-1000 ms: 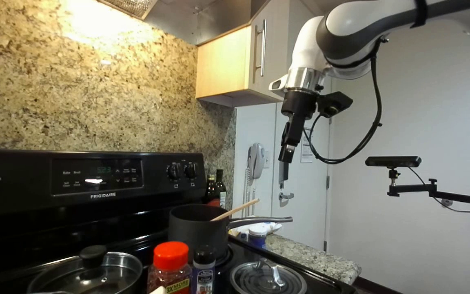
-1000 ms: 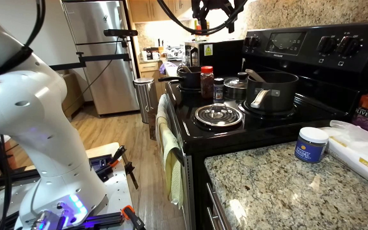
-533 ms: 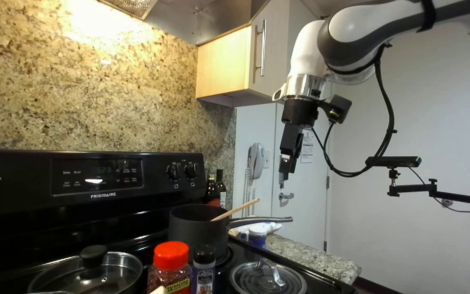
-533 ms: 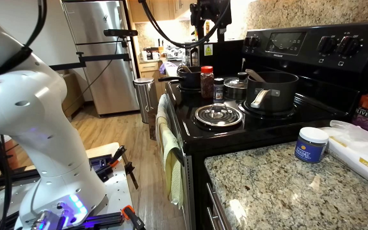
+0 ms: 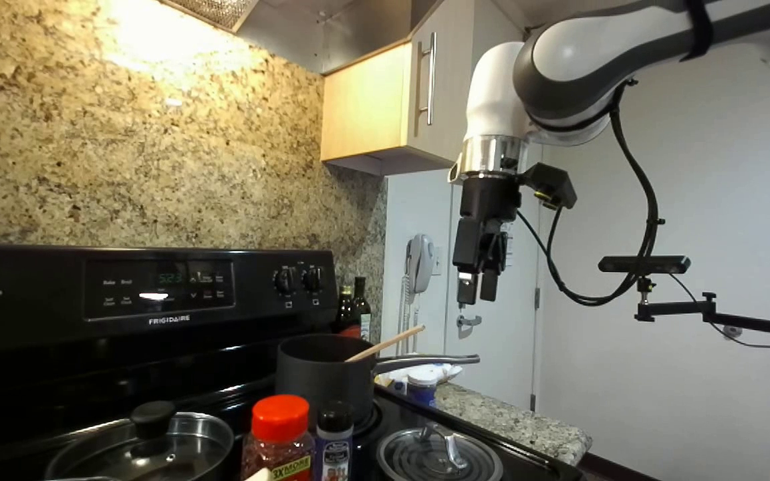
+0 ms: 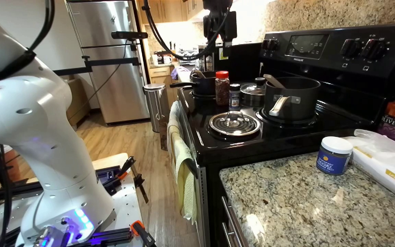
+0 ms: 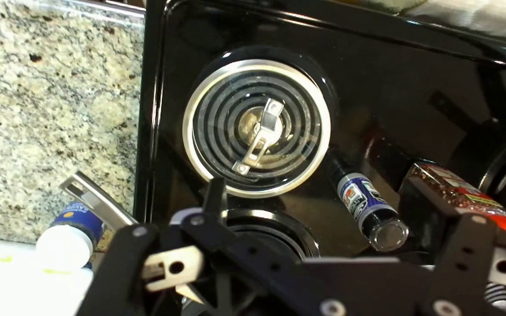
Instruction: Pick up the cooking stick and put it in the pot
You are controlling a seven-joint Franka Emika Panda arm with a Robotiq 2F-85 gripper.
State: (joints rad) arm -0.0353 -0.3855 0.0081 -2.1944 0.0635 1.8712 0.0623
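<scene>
Blk Frigidaire range (image 6: 345, 118): clr glass lid w/ S/S rim & handle (image 7: 259, 131) lies on top. Clr jar of red flakes w/ red cap (image 6: 222, 90) & small blue-label bottle w/ blk cap (image 6: 234, 99) stand upright, side by side; S/S pan w/ glass lid & blk knob (image 6: 252, 97) sits near both. Adj. speckled granite counter (image 6: 307, 202) carries squat blue-label jar w/ white lid (image 6: 334, 156), just beside long white carton (image 6: 375, 168) w/ crumpled clr plastic (image 6: 386, 149) on top. Pale yellow cloth (image 6: 187, 178) hangs on range front. Bkgd: 2-door S/S fridge (image 6: 105, 82), cyl. S/S bin (image 6: 157, 109), white corded wall phone (image 5: 420, 264).
</scene>
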